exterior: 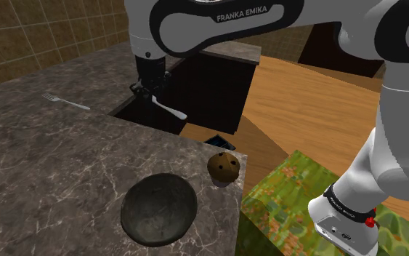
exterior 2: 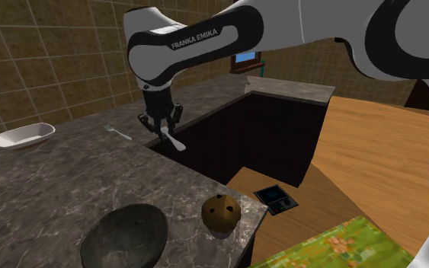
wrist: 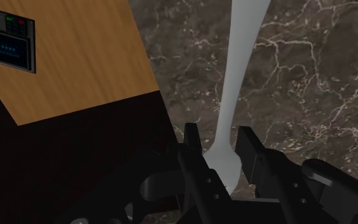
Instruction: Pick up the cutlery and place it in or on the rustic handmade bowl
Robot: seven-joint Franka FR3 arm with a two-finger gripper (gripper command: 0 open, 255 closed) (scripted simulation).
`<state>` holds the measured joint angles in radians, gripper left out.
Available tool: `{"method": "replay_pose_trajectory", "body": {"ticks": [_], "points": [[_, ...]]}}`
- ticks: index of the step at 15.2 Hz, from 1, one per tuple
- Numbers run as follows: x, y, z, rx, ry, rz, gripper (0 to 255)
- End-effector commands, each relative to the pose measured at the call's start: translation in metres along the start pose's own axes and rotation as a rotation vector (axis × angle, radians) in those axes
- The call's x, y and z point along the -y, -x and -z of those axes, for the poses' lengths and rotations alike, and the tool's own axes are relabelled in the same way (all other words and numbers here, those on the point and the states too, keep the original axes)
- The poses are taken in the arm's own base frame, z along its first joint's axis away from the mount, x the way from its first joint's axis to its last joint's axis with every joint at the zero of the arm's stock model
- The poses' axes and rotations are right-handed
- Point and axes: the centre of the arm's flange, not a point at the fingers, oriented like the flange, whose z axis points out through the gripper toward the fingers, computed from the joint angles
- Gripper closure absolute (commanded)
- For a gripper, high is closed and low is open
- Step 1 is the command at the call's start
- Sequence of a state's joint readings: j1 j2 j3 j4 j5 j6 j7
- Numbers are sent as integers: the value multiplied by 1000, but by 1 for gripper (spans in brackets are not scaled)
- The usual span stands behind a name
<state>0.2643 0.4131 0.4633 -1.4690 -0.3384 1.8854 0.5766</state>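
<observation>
My black gripper (exterior: 150, 91) (exterior 2: 163, 126) (wrist: 225, 156) hangs over the counter's edge, shut on a pale, slim piece of cutlery (wrist: 234, 76). Its broad end sits clasped between the fingers, and the rest sticks out beyond them (exterior: 172, 110) (exterior 2: 172, 141). The rough dark bowl (exterior: 159, 209) (exterior 2: 125, 237) stands on the marble counter near its front corner, well apart from the gripper. A silver fork (exterior: 66, 102) (exterior 2: 118, 132) lies flat on the counter, to the left of the gripper in the shoulder view.
A brown muffin with dark chips sits at the counter corner beside the bowl. A white dish (exterior 2: 24, 135) rests far back. Beyond the counter edge are a dark recess, a wooden floor and a small device (exterior 2: 275, 198) (wrist: 7, 43).
</observation>
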Motion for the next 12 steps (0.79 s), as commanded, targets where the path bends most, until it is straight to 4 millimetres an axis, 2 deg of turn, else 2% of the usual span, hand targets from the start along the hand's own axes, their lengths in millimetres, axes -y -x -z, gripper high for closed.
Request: {"method": "replay_pose_trajectory", "body": {"ticks": [1, 12], "points": [[8, 8, 5, 0, 0, 0, 255], [109, 112, 15, 0, 0, 0, 255]]}}
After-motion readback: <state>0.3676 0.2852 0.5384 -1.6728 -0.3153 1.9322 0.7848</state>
